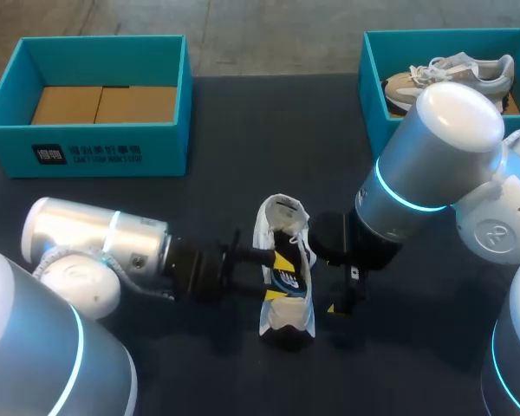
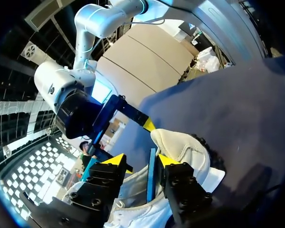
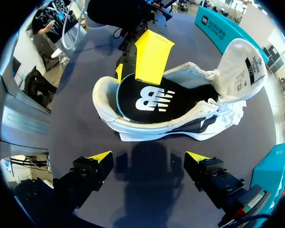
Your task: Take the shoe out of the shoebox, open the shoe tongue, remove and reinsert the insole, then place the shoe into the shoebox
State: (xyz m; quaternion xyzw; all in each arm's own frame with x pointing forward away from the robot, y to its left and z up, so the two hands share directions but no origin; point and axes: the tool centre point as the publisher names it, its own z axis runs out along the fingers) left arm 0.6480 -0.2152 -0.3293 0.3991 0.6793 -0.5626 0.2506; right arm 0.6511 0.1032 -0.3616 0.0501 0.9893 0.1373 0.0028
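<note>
A white shoe [image 1: 286, 319] lies on the dark table between my two grippers, its tongue [image 1: 282, 215] folded out over the toe. A black insole [image 3: 152, 99] with a blue rim lies inside it. My left gripper [image 1: 276, 260] reaches in at the shoe's side. Its fingers stand apart, with the insole's blue edge [image 2: 151, 180] upright between them and a gap on one side. One yellow fingertip [image 3: 152, 57] rests over the insole. My right gripper [image 3: 147, 159] is open just beside the shoe [image 3: 147, 129], holding nothing.
A teal shoebox [image 1: 87, 149] with a bare cardboard floor stands at the back left. A second teal box [image 1: 370, 95] at the back right holds a beige shoe [image 1: 455, 74]. The dark tabletop [image 1: 208, 208] stretches between the boxes and the shoe.
</note>
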